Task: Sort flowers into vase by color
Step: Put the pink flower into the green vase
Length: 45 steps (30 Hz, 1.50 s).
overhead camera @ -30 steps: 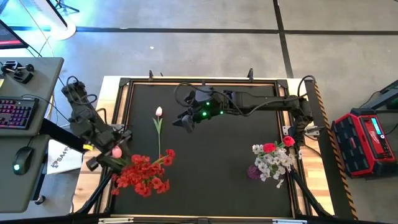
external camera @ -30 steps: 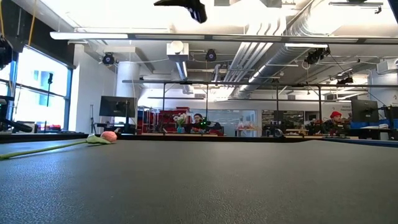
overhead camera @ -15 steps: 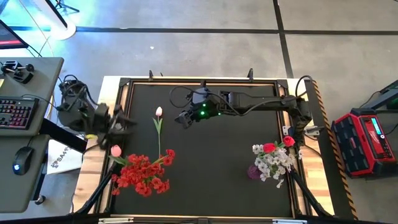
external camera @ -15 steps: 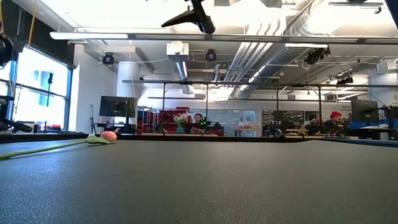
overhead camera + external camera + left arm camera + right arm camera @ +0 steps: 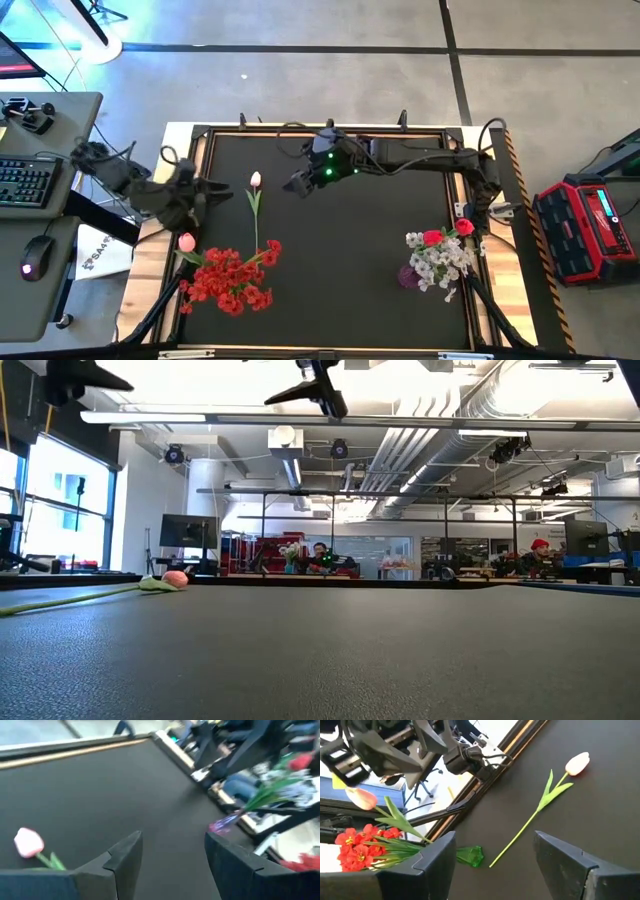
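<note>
two dark arms of jointed black segments; black cables loop along each. the right arm (image 5: 400,160) carries small green lights beside its wrist; fingers (image 5: 570,860) are flat, angular, matte black.

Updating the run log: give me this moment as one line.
left gripper: open, empty, table's left edge | right gripper: open, above pink tulip | red bunch, white bunch: in vases
</note>
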Each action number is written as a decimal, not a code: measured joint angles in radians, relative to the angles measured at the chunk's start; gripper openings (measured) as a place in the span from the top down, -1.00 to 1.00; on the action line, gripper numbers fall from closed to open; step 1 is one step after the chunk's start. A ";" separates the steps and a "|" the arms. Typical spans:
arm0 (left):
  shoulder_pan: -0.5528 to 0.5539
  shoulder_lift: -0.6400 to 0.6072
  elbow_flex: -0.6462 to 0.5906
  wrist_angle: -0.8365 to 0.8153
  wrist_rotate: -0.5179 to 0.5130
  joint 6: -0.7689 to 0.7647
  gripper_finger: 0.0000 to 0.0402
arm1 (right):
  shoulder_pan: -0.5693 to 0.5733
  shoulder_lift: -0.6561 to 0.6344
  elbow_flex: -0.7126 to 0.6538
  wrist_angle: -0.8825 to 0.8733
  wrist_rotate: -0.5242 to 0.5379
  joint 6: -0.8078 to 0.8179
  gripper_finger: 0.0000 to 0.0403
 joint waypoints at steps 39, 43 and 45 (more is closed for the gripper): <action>0.809 0.945 -0.002 0.062 0.696 0.058 0.01 | -0.253 -0.033 0.000 -0.412 -0.158 -0.521 -0.24; 0.818 0.980 -0.002 0.071 0.710 0.033 0.01 | -0.283 -0.033 0.000 -0.450 -0.180 -0.575 -0.24; 0.818 1.000 -0.002 0.070 0.710 0.033 0.01 | -0.295 -0.033 0.000 -0.465 -0.180 -0.599 -0.24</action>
